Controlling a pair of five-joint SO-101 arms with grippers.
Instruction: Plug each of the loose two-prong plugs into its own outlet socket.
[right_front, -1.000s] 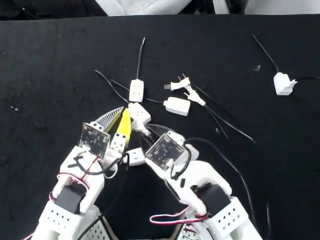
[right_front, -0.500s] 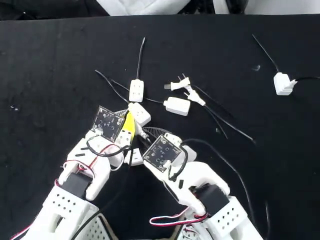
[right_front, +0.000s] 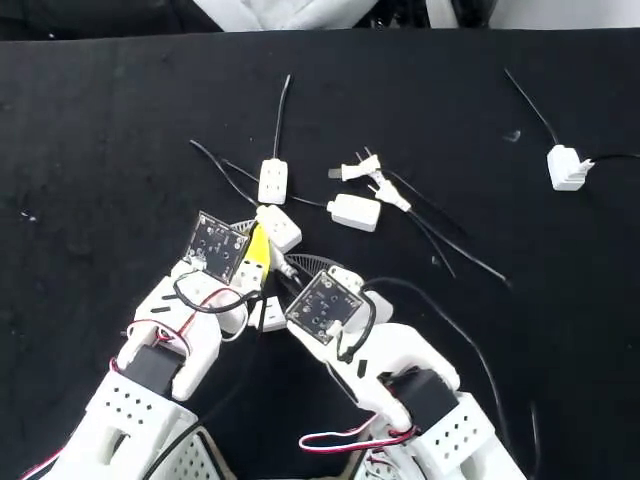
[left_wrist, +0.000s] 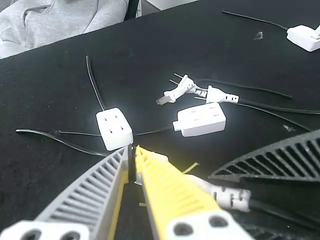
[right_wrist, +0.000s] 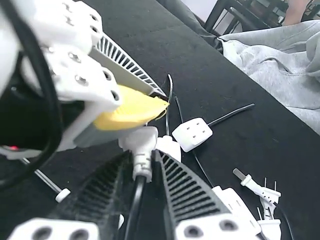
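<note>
Plug (right_wrist: 142, 150) is sitting clamped in the right gripper (right_wrist: 143, 159). The fingers are pinching its white body and its black cable (right_wrist: 134, 200) is trailing back between them toward the wrist. The plug's long axis is running along the fingers, with its nose pointing straight ahead at the nearest outlet (right_front: 279, 227).

That outlet is lying diagonally on the black table (right_front: 90, 150), just past the plug's front, touching it or all but touching. The prongs are hidden, so there's no telling whether they are entering the slots.

The left gripper (left_wrist: 133, 150) is sitting at the same outlet from the other side. Its jaws are drawn together to a thin dark slit with nothing visible between them, and the yellow finger is lying against the outlet's edge. It looks to be bracing the outlet rather than holding it.

Both arms are right at the outlet, but the right one is carrying the plug, so the push is probably its job. That push would go along the plug's own axis, away from the arm bases and into the outlet's near face. The outlet is likely to skid or twist unless the left fingers are backing it.

Farther out:
- The second outlet (right_front: 272, 182) is lying just beyond the first, with a thin wire running away from it.
- The third outlet (right_front: 354, 211) is lying to the right of those two.
- The first loose plug (right_front: 350, 171) and the second loose plug (right_front: 392, 195) are lying near the third outlet, with their cords trailing off right.
- The far white block (right_front: 567, 167) is sitting well apart near the table's right edge.
</note>
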